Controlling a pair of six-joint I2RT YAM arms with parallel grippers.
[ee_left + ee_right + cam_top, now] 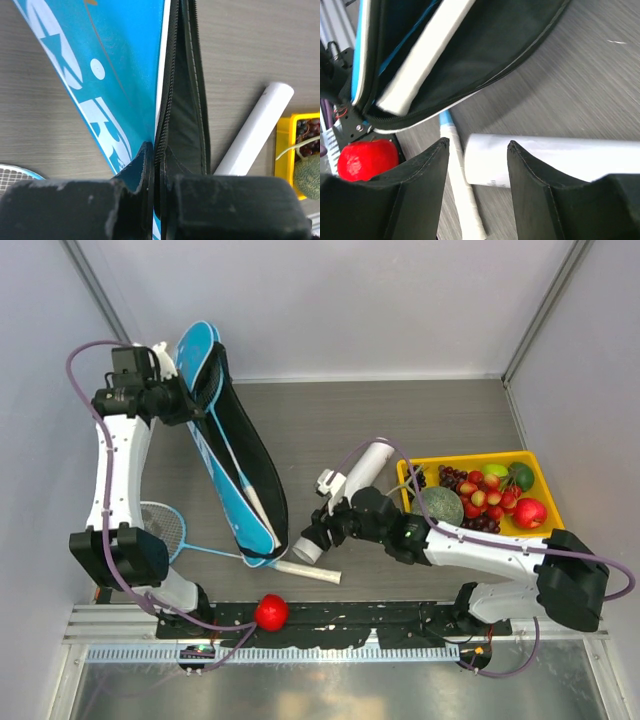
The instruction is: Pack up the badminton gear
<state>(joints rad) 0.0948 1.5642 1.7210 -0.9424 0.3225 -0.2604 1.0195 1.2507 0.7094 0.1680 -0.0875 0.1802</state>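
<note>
The blue SPORT bag (pixel 203 355) lies open on the left, its black inside up. My left gripper (pixel 188 400) is shut on the bag's zipper edge (pixel 159 150) near its far end. One racket's pale handle (pixel 256 502) lies inside the bag, and also shows in the right wrist view (pixel 425 55). The second racket (pixel 160 525) lies on the table, its handle (pixel 462 200) under the bag's near end. The white tube (pixel 365 468) lies slanted at centre. My right gripper (pixel 477 142) is open just above the tube's near end (pixel 490 160). No shuttlecock is clearly seen.
A yellow tray (pixel 470 458) of fruit stands at the right, close behind the right arm. A red ball (pixel 271 612) sits on the near rail.
</note>
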